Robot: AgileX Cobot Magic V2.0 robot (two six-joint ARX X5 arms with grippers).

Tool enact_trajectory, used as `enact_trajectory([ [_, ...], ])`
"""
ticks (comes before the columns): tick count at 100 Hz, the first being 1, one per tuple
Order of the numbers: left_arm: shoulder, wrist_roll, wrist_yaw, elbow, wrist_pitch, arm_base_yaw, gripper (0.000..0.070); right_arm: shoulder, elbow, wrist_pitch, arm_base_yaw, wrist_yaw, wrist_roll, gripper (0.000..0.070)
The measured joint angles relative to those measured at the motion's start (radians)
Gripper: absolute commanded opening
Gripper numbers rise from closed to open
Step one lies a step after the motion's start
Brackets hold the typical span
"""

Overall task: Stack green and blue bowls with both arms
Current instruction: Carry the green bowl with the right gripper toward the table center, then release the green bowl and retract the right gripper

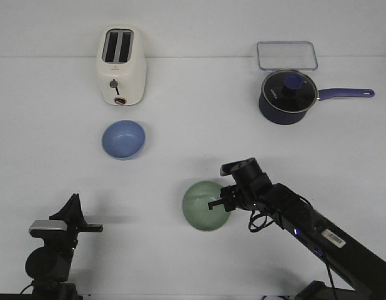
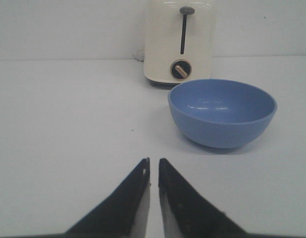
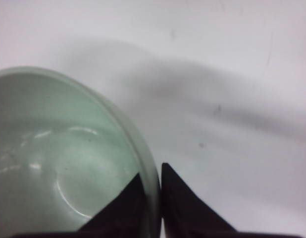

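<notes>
Two black arms occupy the near edge of the white table [image 1: 180, 112]; each ends in a pointed two-finger gripper. Left gripper [image 2: 153, 171] hangs free of everything, its tips nearly together with a thin slit between, nothing between them; right gripper [image 3: 160, 181] straddles the rim of the green bowl [image 1: 202, 205], one finger inside and one outside, clenched on that rim. Two bowls counted, both round, matte, alike in size: green bowl sits near centre, toward the robot; blue bowl [image 1: 123, 139] stands well apart, just in front of one cream toaster [image 1: 121, 65]. One dark saucepan [image 1: 287, 95] with glass lid and one clear rectangular container [image 1: 287, 55] lie far right.
</notes>
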Motion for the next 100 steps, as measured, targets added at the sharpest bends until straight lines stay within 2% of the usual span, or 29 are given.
enact_trajectory([
  [30, 0.0, 0.0, 0.0, 0.0, 0.0, 0.0, 0.0015, 0.057, -0.002, 0.044, 0.015, 0.026, 0.009, 0.0016],
  [34, 0.0, 0.0, 0.0, 0.0, 0.0, 0.0, 0.0015, 0.057, -0.002, 0.044, 0.015, 0.029, 0.009, 0.007],
  [44, 0.0, 0.0, 0.0, 0.0, 0.0, 0.0, 0.0015, 0.057, -0.002, 0.044, 0.015, 0.029, 0.009, 0.0315],
  [49, 0.0, 0.0, 0.0, 0.0, 0.0, 0.0, 0.0015, 0.057, -0.002, 0.043, 0.015, 0.029, 0.009, 0.0371],
  [79, 0.0, 0.0, 0.0, 0.0, 0.0, 0.0, 0.0015, 0.032, -0.002, 0.05, 0.006, 0.028, -0.002, 0.0376],
  [100, 0.0, 0.0, 0.0, 0.0, 0.0, 0.0, 0.0015, -0.26, 0.001, 0.045, 0.003, 0.092, -0.073, 0.0375],
])
